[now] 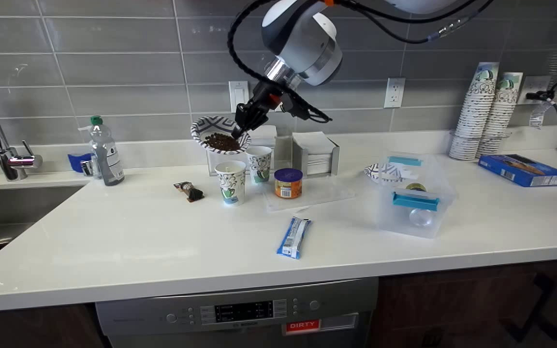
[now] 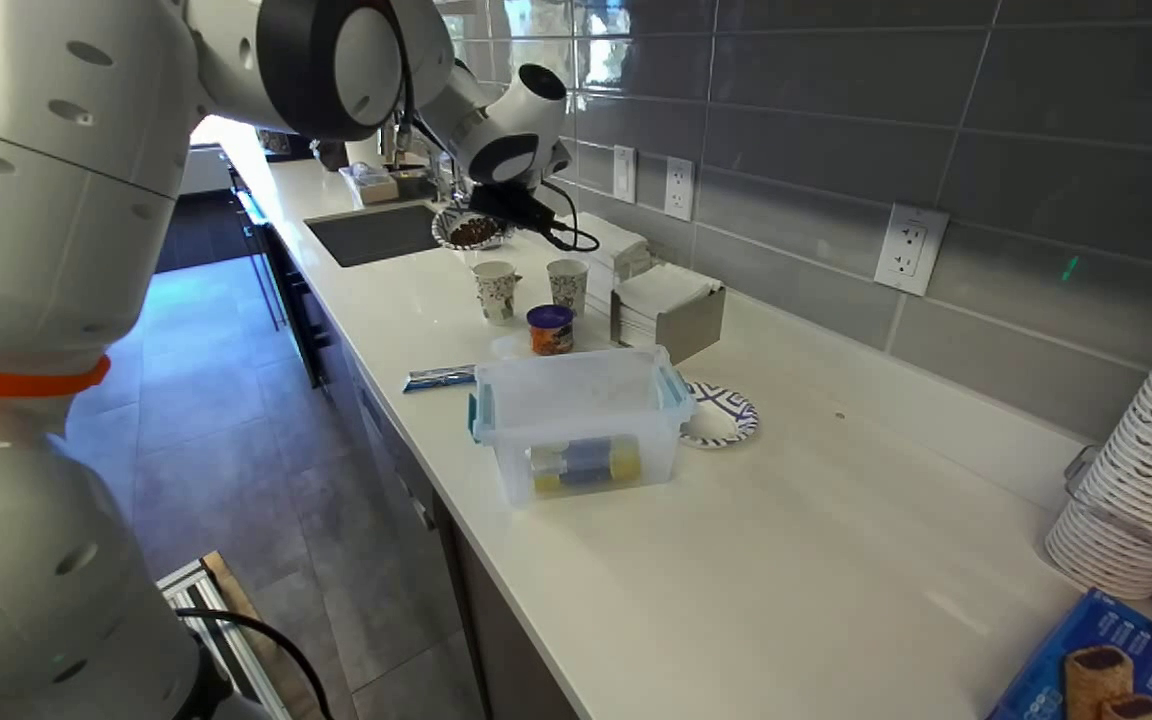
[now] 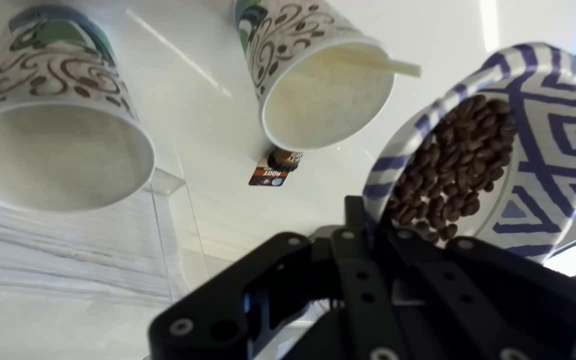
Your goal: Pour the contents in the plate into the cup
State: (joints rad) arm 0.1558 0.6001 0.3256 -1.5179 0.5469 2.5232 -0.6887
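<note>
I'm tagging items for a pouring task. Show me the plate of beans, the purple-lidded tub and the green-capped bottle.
Plate (image 3: 558, 135), wrist view: patterned inner wall.
Purple-lidded tub (image 1: 289, 185), in an exterior view: orange side.
Green-capped bottle (image 1: 103, 155), in an exterior view: its body.

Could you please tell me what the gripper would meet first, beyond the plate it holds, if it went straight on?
Most likely the white countertop, by or on the brown-and-black packet; the paper cup with the stick looks close to the line of the gripper, but depth is unclear.
</note>
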